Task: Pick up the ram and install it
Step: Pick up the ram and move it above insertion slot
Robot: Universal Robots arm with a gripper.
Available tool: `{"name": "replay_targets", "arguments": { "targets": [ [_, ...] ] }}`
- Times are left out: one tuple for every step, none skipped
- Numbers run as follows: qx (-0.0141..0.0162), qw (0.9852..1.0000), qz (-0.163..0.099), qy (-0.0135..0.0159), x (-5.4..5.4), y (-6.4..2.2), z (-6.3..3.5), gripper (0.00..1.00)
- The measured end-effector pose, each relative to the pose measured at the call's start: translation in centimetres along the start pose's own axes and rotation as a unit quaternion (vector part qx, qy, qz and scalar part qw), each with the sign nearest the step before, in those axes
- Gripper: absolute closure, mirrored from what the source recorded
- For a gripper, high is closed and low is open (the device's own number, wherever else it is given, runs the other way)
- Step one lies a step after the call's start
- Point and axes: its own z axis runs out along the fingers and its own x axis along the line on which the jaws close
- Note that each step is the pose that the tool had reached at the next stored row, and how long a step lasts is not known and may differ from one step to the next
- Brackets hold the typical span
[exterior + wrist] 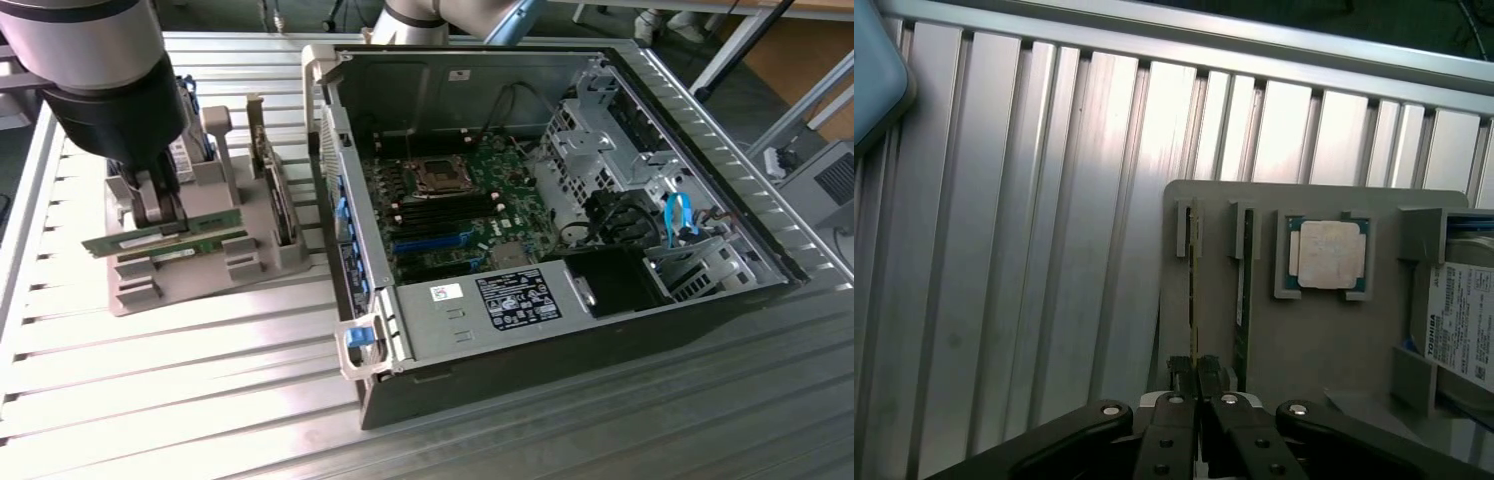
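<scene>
Green ram [214, 222] stood on edge at the grey holder tray [200, 285]. Its long axis ran across the exterior view's left to right, with the right end tipped a bit higher. Gripper [163, 212] had its fingers pinched shut on the stick's top edge, around the middle. Couldn't really tell if the ram was seated in its slot or just above it, tbh.

The tray also held a second stick [1242, 300] in the next slot, a silver processor chip [1331, 254] in a square pocket, and a labelled hard drive [1462, 325]. Open PC case [561, 365] sat beside the tray on the slatted aluminium table [174, 400], with the motherboard [494, 215] and power supply [494, 300] inside.
</scene>
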Motion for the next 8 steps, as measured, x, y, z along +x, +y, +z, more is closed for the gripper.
{"name": "replay_targets", "arguments": {
  "targets": [
    [0.0000, 1.0000, 0.000, 0.0000, 0.00, 0.00, -0.05, 0.89],
    [0.0000, 1.0000, 0.000, 0.0000, 0.00, 0.00, -0.12, 0.89],
    [0.0000, 1.0000, 0.000, 0.0000, 0.00, 0.00, -0.18, 0.89],
    [0.0000, 1.0000, 0.000, 0.0000, 0.00, 0.00, -0.26, 0.89],
    [0.0000, 1.0000, 0.000, 0.0000, 0.00, 0.00, -0.32, 0.89],
    [0.0000, 1.0000, 0.000, 0.0000, 0.00, 0.01, -0.40, 0.89],
    [0.0000, 1.0000, 0.000, 0.0000, -0.01, 0.01, -0.45, 0.89],
    [0.0000, 1.0000, 0.000, 0.0000, -0.01, 0.01, -0.49, 0.89]
  ]
}}
